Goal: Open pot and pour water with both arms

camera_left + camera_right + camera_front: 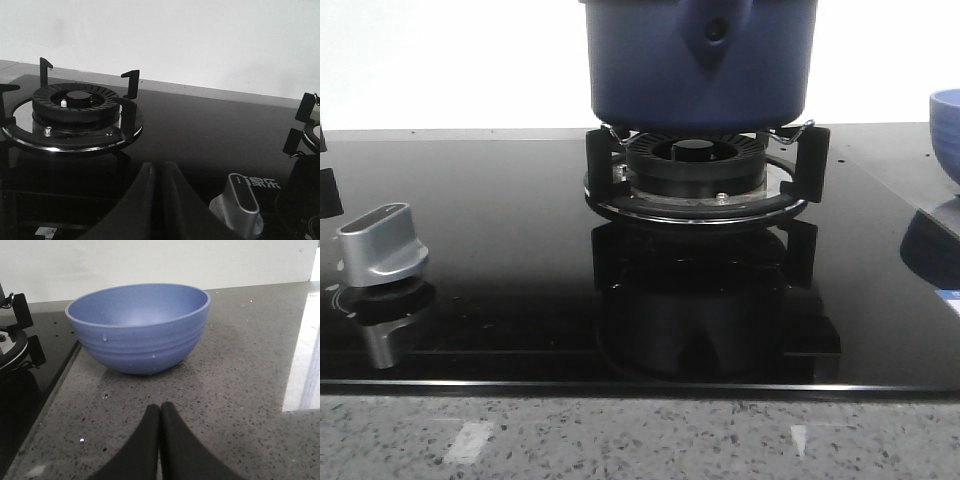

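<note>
The dark navy-blue pot [698,60] stands on the gas burner [695,170] at the middle back of the front view; its top is cut off by the frame, so no lid shows. Its teardrop handle mount [715,35] faces me. Neither gripper shows in the front view. In the left wrist view my left gripper [159,167] is shut and empty, low over the black glass hob. In the right wrist view my right gripper [160,408] is shut and empty over the grey counter, a short way in front of the lighter-blue bowl [137,327].
A silver knob [382,242] sits on the hob at the left, and it also shows in the left wrist view [240,202] next to my left fingers. A second, bare burner [75,117] lies beyond the left gripper. The bowl [946,120] is at the right edge. The hob's front edge [640,388] meets speckled counter.
</note>
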